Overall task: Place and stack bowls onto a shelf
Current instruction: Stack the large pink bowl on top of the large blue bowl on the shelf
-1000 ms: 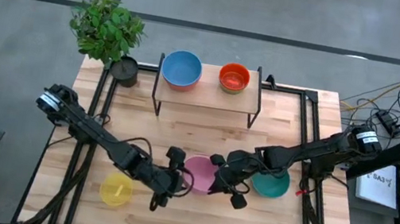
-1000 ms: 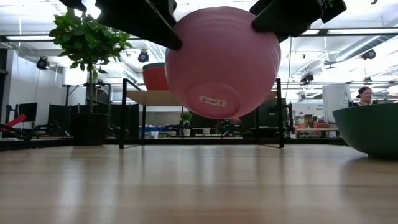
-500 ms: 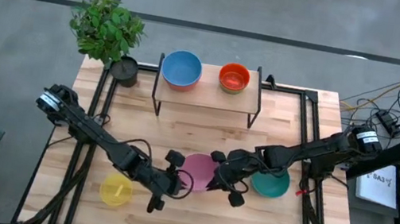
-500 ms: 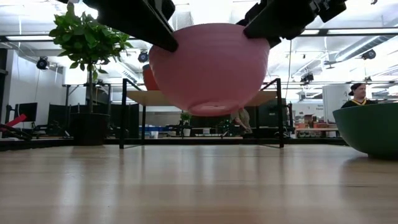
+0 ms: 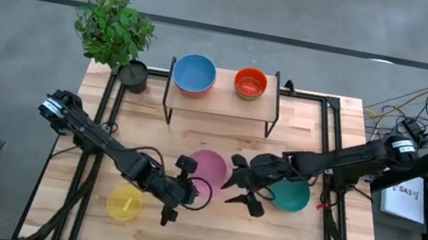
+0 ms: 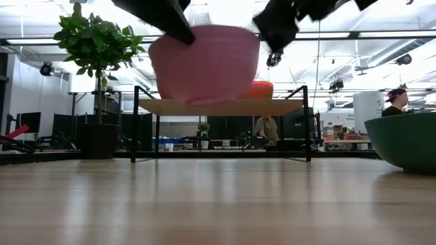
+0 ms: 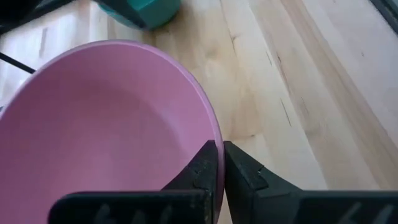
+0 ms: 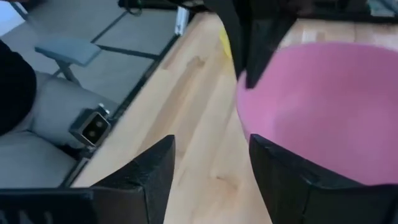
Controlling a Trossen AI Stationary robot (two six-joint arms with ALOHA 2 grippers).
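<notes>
A pink bowl (image 5: 208, 168) hangs above the table's middle, opening up, with my left gripper (image 5: 189, 187) shut on its rim. My right gripper (image 5: 232, 177) stands open just right of the bowl and touches nothing; the bowl (image 8: 323, 106) lies ahead of its spread fingers. The shelf (image 5: 221, 102) stands at the far middle on thin black legs. A blue bowl (image 5: 194, 74) and an orange-red bowl (image 5: 250, 83) sit on it. A teal bowl (image 5: 292, 197) and a yellow bowl (image 5: 124, 203) rest on the table. My left gripper holds the pink bowl by its rim (image 7: 211, 134), on the side toward the table's near left. One finger is inside the bowl and one outside. The fingers slant in from the far left and above. The bowl (image 6: 204, 64) hangs clear of the table, nearly level.
A dark pot with a green plant (image 5: 133, 75) stands left of the shelf. The teal bowl (image 6: 407, 139) sits close under my right arm. Bare wood lies between the pink bowl and the shelf. People show in the room beyond the table.
My right gripper has opened, let go of the pink bowl and risen a little. My left gripper now holds the bowl alone and has barely moved. The bowl has turned from tilted, base toward the near edge, to nearly level.
</notes>
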